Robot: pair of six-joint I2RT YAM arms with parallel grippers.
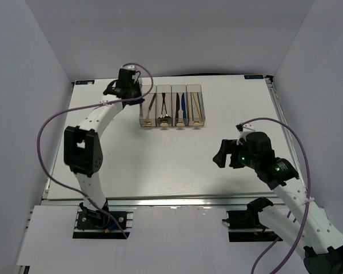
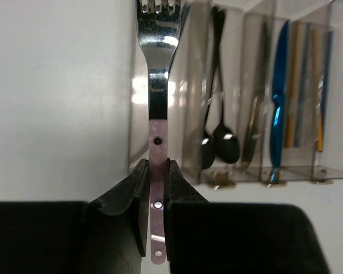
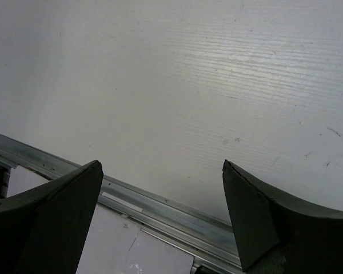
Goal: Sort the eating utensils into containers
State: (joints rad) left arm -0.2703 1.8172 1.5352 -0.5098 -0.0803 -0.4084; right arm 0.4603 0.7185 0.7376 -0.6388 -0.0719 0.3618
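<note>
Black fingers (image 2: 134, 194) of the left gripper (image 2: 158, 188) fill the bottom of the left wrist view, clamped tight on the pink handle of a silver fork (image 2: 158, 85). The fork points straight away from the camera, tines at the top edge, lined up with the outer wall of the end bin. Can't tell whether it's over the bin or just beside it.

The four clear bins (image 1: 172, 91) sit in a row at the far middle of the table (image 3: 217, 68). Next to the fork's bin, two black spoons (image 2: 223, 142) lie with bowls toward the label end. One over is a blue knife (image 2: 279, 97) with a darker piece beside it, and the last bin has orange chopsticks (image 2: 293, 85) plus a couple of thin greyish and blue ones.

From above, the left arm reaches to the far left corner of the bins. The right gripper (image 3: 161, 165) is well apart from all that – jaws wide apart, holding nothing, hovering over bare table near the front rail (image 3: 160, 208).
</note>
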